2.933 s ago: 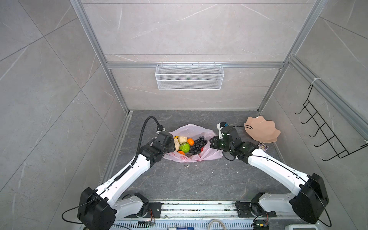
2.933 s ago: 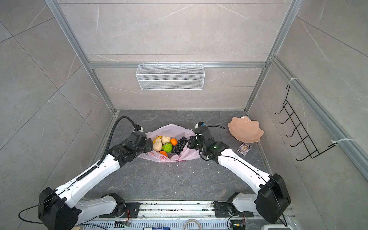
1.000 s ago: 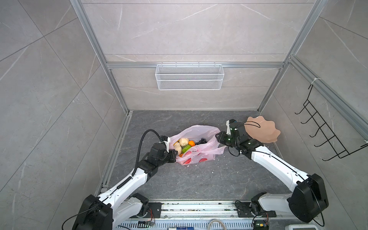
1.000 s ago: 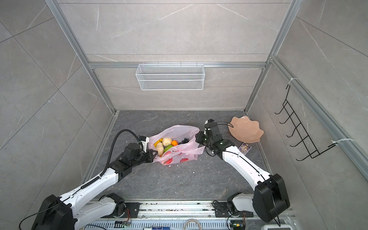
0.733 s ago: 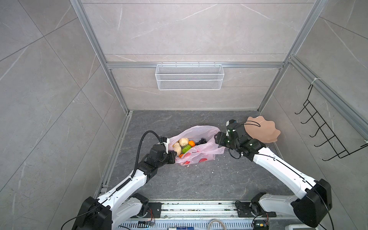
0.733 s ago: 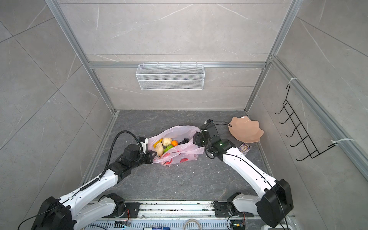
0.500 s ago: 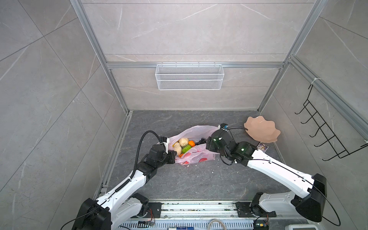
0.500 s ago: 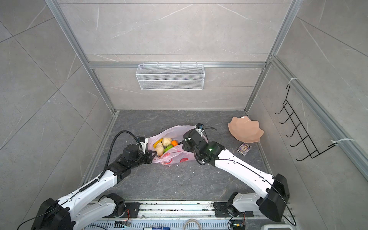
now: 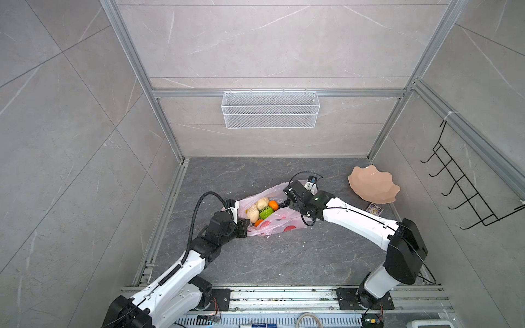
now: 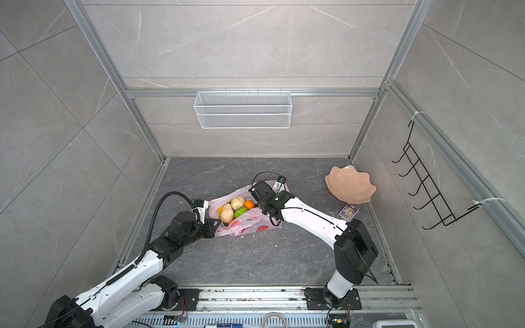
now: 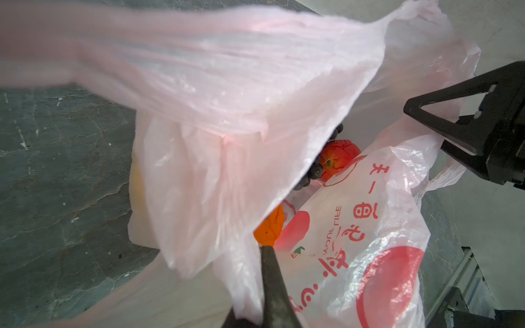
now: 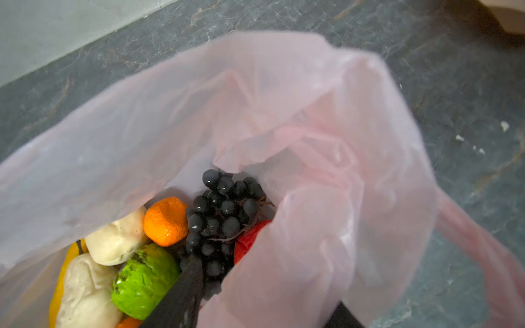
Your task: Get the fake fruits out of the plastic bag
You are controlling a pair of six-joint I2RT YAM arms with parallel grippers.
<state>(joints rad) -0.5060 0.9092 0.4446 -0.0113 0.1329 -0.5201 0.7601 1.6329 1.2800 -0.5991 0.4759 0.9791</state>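
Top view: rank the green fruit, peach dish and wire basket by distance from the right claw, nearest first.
1. Green fruit: inside the bag, just left of the right claw in this view.
2. Dish: far right, well clear of the bag.
3. Basket: hung high at the back.

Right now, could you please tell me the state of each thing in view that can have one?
plastic bag: lying on the floor, mouth open.
fake fruits: those visible are inside the bag.
left gripper: shut on the bag's rim.
right gripper: jaws apart at the bag's mouth, by the grapes.
peach dish: empty.
wire basket: empty.
wall hooks: nothing hanging.
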